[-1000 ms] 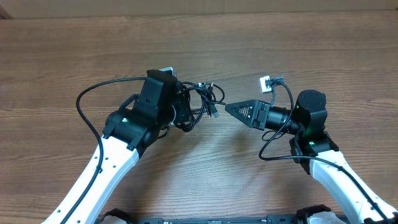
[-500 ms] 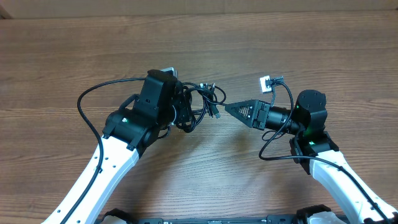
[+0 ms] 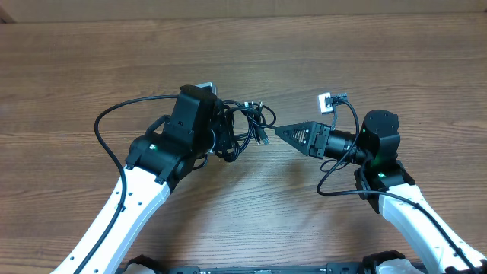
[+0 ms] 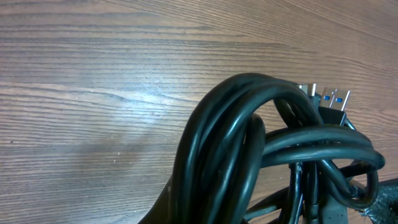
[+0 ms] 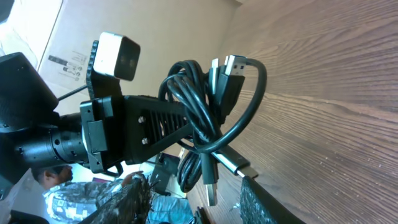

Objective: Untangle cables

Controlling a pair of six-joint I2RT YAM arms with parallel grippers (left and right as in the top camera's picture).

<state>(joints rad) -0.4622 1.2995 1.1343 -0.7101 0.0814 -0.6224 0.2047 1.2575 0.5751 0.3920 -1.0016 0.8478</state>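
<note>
The left gripper is mostly hidden in the overhead view under its own black wrist block. The right wrist view shows its slotted black fingers clamped on the cables. That bundle sits left of centre in the overhead frame, raised off the wooden table. It is a knot of glossy black round cords looped over one another. In the left wrist view the loops fill the lower right and run off the bottom edge, so the fingers cannot be seen there. Two flat silver plugs poke out behind the loops, one with a blue insert.

The right gripper points at the bundle from the right and looks like one dark wedge from above. Its own view shows its fingers apart at the bottom edge, blurred and cropped, holding nothing.

A cardboard box in the upper left carries a label too small to read. A person in patterned clothing is at lower left.
</note>
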